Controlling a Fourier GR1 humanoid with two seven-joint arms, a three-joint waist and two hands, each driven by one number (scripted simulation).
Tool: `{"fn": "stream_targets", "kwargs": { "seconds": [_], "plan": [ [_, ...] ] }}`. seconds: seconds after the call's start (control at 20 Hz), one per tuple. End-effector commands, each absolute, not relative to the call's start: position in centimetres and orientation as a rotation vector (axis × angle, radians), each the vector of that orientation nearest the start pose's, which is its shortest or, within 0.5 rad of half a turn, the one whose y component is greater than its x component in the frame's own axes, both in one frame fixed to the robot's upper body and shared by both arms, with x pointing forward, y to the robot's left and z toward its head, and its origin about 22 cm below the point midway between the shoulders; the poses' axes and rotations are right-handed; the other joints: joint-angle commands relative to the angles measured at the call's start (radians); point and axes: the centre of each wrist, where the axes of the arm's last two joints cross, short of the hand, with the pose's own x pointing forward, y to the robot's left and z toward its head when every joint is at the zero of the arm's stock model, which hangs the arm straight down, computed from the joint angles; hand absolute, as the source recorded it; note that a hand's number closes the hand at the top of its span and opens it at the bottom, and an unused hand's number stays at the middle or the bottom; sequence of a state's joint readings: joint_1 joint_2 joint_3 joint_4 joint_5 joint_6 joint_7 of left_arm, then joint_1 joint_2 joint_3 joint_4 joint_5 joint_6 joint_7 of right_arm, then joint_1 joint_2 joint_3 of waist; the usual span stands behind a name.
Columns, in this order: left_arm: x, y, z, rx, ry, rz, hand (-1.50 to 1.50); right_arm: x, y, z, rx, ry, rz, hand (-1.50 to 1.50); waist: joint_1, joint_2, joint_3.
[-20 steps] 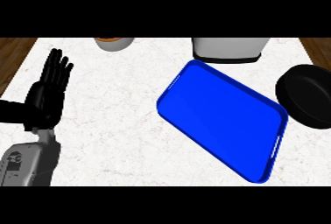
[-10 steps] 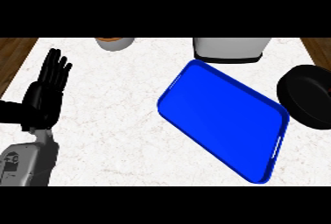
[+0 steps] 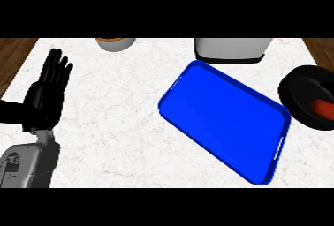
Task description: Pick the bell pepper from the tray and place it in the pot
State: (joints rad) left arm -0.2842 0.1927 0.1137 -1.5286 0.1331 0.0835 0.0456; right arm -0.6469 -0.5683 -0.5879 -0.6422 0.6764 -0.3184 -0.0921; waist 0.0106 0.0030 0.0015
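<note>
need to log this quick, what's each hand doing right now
Left hand: open, fingers straight, holding nothing, at the view's left.
Right hand: not in view.

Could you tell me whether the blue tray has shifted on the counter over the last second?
No. The blue tray lies at the same angle, its far corner just below the white container, as before.

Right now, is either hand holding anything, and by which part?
Nothing is held. The left hand rests open at the left edge, fingers straight up. The right hand is not in view.
</note>
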Motion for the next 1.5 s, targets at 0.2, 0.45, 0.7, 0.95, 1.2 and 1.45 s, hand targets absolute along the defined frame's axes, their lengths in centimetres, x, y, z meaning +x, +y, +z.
{"fn": "stream_targets", "kwargs": {
  "seconds": [0.2,0.45,0.7,0.95,1.2,1.45],
  "plan": [
    [30.9,27.2,6.9,0.125,-1.753,0.061,0.00,34.4,-47.8,10.7,-1.113,-1.461,-0.331,-1.50,-0.017,-0.001,-0.001],
    [30.0,27.8,6.7,0.122,-1.754,0.060,0.00,30.9,-50.4,10.4,-1.092,-1.509,-0.422,-1.50,-0.020,-0.006,-0.002],
    [30.5,27.1,7.2,0.126,-1.768,0.067,0.00,26.4,-53.9,9.8,-1.124,-1.554,-0.504,-1.50,-0.019,-0.005,-0.001],
    [30.2,27.3,8.3,0.113,-1.762,0.057,0.00,21.3,-57.7,9.4,-1.154,-1.584,-0.538,-1.50,-0.015,-0.003,-0.001],
    [29.7,27.8,8.6,0.120,-1.761,0.041,0.00,18.4,-59.6,9.2,-1.158,-1.553,-0.546,-1.50,-0.010,-0.002,-0.001],
    [30.6,26.8,8.7,0.116,-1.773,0.057,0.00,14.6,-61.5,8.8,-1.166,-1.561,-0.554,-1.50,-0.013,-0.003,-0.001]
  ]
}}
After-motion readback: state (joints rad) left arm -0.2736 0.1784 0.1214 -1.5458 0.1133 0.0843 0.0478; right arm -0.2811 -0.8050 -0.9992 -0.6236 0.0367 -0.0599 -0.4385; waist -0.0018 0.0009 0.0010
